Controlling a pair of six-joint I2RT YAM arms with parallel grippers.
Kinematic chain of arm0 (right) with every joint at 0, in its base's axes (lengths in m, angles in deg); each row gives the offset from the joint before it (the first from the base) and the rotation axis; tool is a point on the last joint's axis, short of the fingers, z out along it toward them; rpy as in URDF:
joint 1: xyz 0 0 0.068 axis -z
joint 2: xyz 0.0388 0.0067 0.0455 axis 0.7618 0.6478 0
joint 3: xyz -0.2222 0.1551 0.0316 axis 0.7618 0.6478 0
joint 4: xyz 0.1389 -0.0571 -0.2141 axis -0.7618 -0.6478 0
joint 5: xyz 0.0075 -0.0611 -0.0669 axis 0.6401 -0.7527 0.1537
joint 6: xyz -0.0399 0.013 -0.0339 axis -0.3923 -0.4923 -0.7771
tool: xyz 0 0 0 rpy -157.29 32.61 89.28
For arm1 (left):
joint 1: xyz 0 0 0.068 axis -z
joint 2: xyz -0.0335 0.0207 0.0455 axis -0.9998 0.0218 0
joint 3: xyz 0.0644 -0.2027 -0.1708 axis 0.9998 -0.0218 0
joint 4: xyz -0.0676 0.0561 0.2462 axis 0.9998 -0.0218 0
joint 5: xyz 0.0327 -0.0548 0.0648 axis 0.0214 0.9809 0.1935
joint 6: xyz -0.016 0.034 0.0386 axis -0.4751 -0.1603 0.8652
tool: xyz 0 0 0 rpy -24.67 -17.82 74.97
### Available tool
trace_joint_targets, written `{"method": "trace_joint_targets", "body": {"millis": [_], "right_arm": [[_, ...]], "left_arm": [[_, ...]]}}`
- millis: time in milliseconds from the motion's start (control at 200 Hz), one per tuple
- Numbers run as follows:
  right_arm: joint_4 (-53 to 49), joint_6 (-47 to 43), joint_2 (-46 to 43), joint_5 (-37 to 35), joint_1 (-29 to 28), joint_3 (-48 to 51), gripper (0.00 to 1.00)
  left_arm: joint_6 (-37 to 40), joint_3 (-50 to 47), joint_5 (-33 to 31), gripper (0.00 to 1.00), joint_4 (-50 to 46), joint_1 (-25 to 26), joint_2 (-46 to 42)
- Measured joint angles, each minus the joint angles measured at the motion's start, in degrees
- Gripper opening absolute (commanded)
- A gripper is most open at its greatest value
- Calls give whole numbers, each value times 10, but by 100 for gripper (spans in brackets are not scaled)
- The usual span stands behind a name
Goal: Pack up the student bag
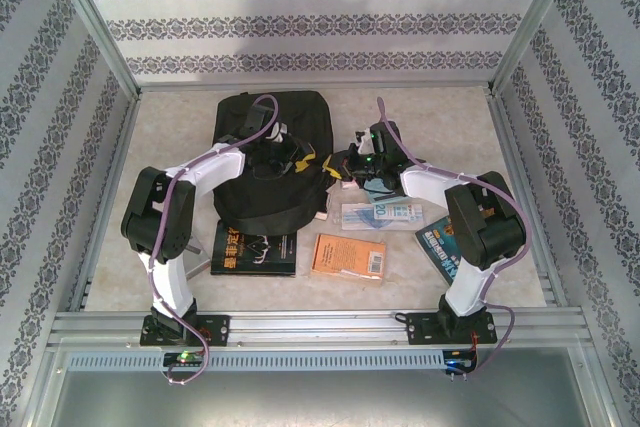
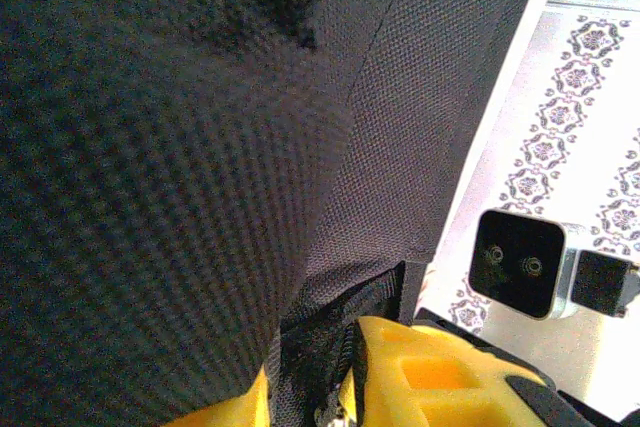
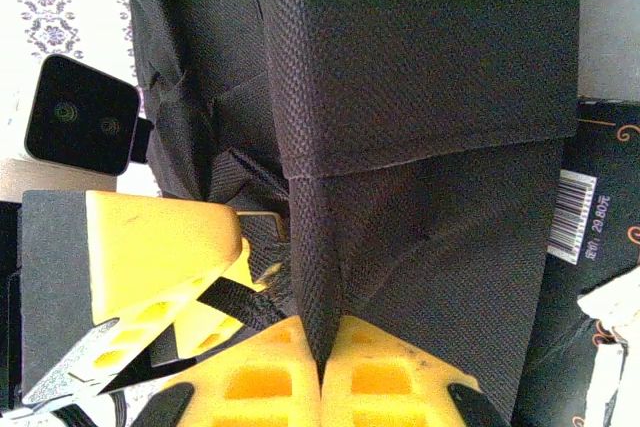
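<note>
- Both claws are set at the right-hand edge of the large black soft fabric backpack (image 1: pixel 250 207), which lies on the pale marbled table (image 1: pixel 180 147), left of centre and toward the far side.
- A slip is judged the main risk. Only a thin fold of woven cloth is held by the right gripper (image 3: pixel 320 342), and it could be drawn out from between the yellow fingers (image 3: pixel 270 387) if the pull is made sharply or sideways.
- If the two arms are raised unevenly, the opening may be twisted shut rather than spread, and nothing could then be slid in.
- The grippers are crowded just beside each other, so fingers or wrist cameras could be knocked together if either wrist is turned.
- The black-covered book (image 1: pixel 253 247) at the backpack's near edge could be dragged along if the whole bag is hauled.
- The orange book (image 1: pixel 348 255), the clear packet (image 1: pixel 385 213) and the blue book (image 1: pixel 438 242) are seen outside the bag, not yet packed.
- The right gripper is pressed together, pinching an upright fold of backpack fabric.
- The left gripper (image 2: pixel 310 367) is narrowly parted, with black webbing lying between its fingers. Whether that webbing is firmly pinched cannot be told.
</note>
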Motion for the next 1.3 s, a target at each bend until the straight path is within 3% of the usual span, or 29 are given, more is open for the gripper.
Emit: {"method": "trace_joint_targets", "body": {"millis": [315,370,500,565,580,610,685,809,1064,1299], "right_arm": [[0,0,0,0,0,0,0],[0,0,0,0,0,0,0],[0,1,0,-2,-1,0,0],[0,1,0,-5,-1,0,0],[0,1,0,-6,-1,0,4],[-1,0,0,-7,-1,0,22],[-6,2,0,-13,-1,0,48],[-33,-5,-10,-38,1,0,60],[-111,-35,-22,-78,10,-29,62],[-151,-64,25,-82,9,-110,48]], "left_arm": [[-2,0,2,22,0,10,0],[-2,-1,2,19,0,10,0],[-7,-2,3,0,5,10,1],[-6,-2,5,0,9,10,1],[-6,-3,5,0,10,10,1],[-6,-3,6,0,11,10,1],[-6,-3,7,0,11,10,1],[-1,-3,9,0,11,10,1],[10,-3,9,0,9,10,0],[19,-2,8,0,-5,10,-6]]}}
